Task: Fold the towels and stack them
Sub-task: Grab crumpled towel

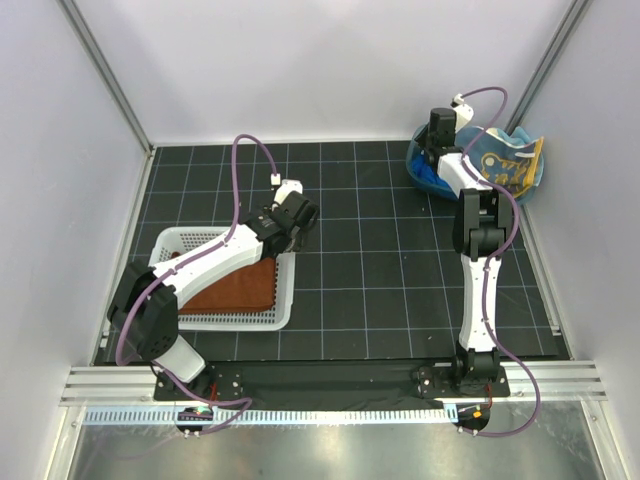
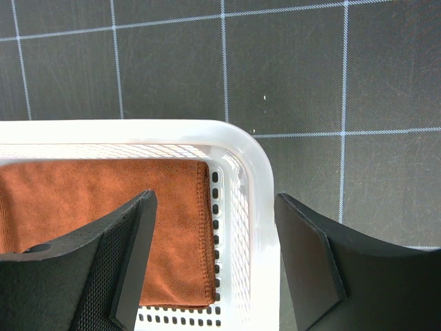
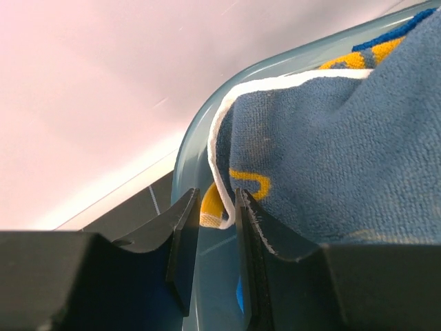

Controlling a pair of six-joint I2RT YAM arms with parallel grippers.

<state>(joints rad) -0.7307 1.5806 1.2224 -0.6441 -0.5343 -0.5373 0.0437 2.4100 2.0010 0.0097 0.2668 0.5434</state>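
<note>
- The spotted towel [image 3: 331, 152] sits bunched in the tub [image 3: 207, 117] at the upper right of the overhead view. It is soft terry that looks light and limp, so it would probably sag and trail when lifted rather than hold a shape.
- Its white hem is the firmest line to take. A grip on a corner of that hem should let the cloth hang open, while a grip on a mid-fold would likely bring up a wad.
- The right end effector [image 3: 218, 234] has its jaws part open, with the hem and a yellow patch in the gap, and is not yet closed on the spotted towel.
- The rust towel [image 2: 103, 200] lies flat and folded in the basket [image 2: 255, 158] at the left of the overhead view, its stitched edge close to the mesh wall.
- The left end effector [image 2: 213, 255] hangs with its jaws wide apart and holding nothing. One jaw is above the rust towel and the other is outside the rim.
- Edges: the tub is crowded into the far right corner, with the wall [image 1: 590, 150] just beside it. Lifting up and toward the middle looks safer than swinging outward, and the tub rim could catch trailing cloth.
- Room: the desk [image 1: 380, 270] shows a broad bare stretch between the basket and the tub, which looks enough to spread and fold a towel.
</note>
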